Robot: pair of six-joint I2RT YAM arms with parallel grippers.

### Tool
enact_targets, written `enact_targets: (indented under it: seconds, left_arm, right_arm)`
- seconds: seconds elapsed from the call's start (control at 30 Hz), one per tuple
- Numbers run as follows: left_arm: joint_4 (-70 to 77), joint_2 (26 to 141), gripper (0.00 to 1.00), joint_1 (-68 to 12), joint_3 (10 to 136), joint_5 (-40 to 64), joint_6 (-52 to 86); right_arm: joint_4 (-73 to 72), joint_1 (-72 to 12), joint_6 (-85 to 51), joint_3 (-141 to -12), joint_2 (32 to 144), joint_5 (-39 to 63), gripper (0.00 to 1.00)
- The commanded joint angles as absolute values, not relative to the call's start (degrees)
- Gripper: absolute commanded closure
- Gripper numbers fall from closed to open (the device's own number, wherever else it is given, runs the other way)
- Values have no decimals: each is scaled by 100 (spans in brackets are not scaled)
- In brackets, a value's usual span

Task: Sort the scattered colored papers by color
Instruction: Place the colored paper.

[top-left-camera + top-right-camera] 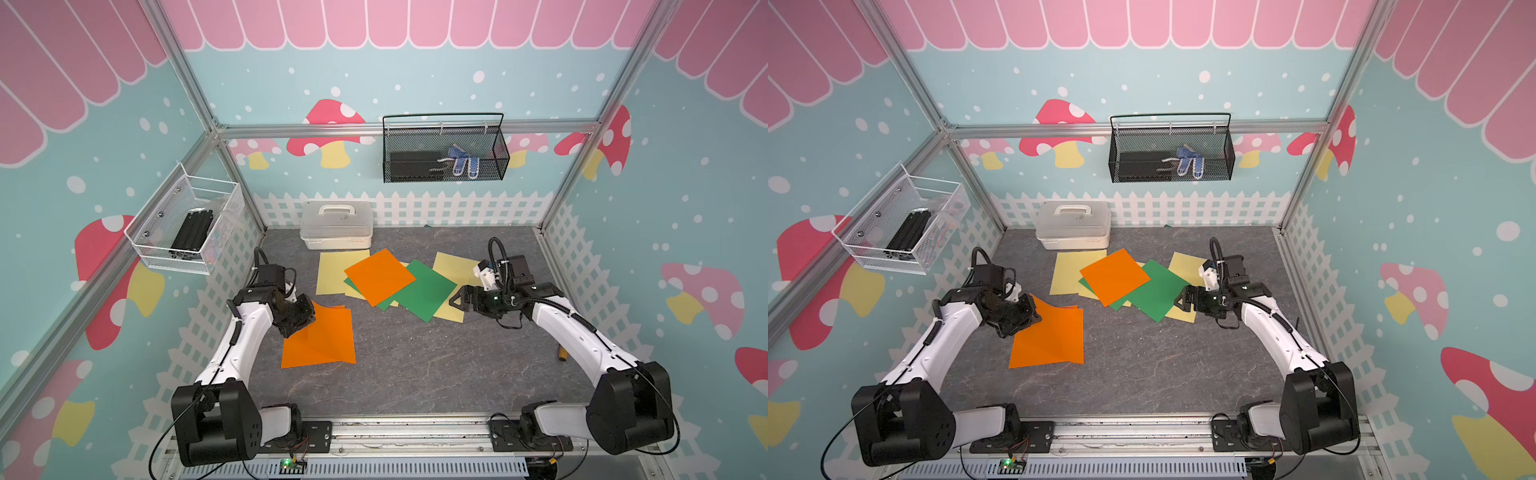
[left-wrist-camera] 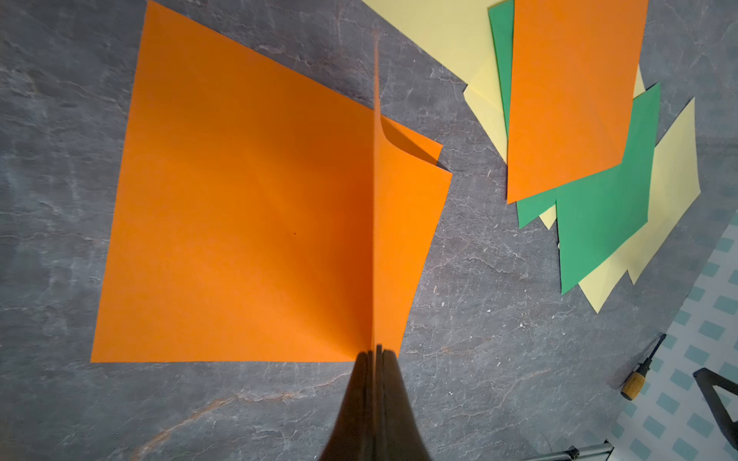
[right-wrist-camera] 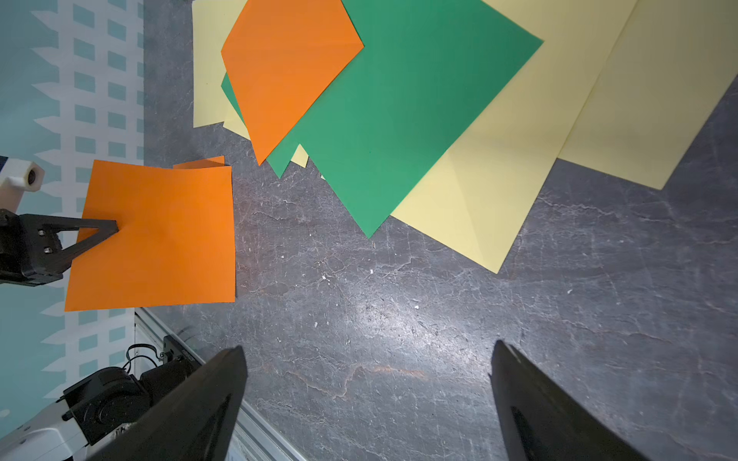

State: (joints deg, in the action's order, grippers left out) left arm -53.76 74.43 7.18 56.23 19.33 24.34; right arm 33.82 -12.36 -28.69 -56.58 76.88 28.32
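My left gripper pinched an orange sheet; my right gripper hung spread, pile just ahead.

Staged robot lab cell: aluminium frame, mushroom-print walls, rail-mounted arms.

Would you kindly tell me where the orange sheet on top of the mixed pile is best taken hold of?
Take the orange sheet probably by its near corner, from the robot's side with the right gripper. It lies flat and uncovered, and in the right wrist view that tip juts past the green sheets beneath, so fewer papers get caught.
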Motion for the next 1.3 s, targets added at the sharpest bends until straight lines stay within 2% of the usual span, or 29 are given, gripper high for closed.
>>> enact_targets:
  seconds: [0.0, 0.83, 1.27]
  left_arm:
    - [-5333, 7553, 100, 820, 5844, 2056, 2197]
    - [-5706, 7915, 100, 1194, 6094, 2085, 1659]
    - [-5932, 8174, 100, 1194, 6266, 1722, 1479]
  right_arm:
    - [3374, -1220, -2765, -5738, 7768, 2926, 2]
    - [3373, -1222, -2759, -5850, 7971, 2963, 2]
    - [3368, -1222, -2742, -5879, 7972, 2969, 2]
